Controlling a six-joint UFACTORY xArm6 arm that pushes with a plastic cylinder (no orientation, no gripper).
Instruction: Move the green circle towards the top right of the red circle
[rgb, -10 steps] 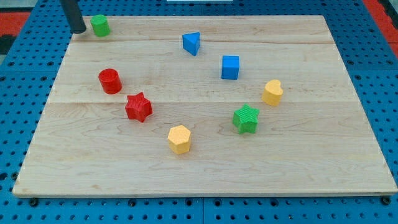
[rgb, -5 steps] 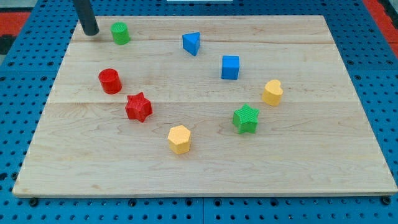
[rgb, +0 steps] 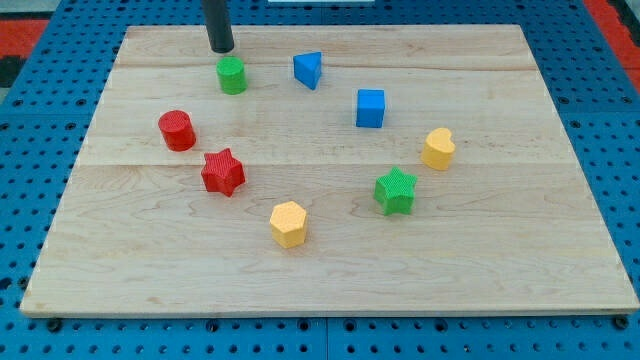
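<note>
The red circle (rgb: 177, 130) sits left on the table (rgb: 500, 270); the green circle (rgb: 232, 75) lies farther, up-right of it. Light and rigid, it should slide easily when pushed low. My tip (rgb: 222, 48) stands just beyond it; no claw exists.

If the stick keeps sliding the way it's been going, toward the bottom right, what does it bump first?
Probably the green circle: my tip sits just above it, slightly left, with nothing between them, though whether they already touch is unclear.

Only 1 straight, dark grey, smooth cylindrical rod shows, ending in my tip (rgb: 222, 48), blunt and round.
</note>
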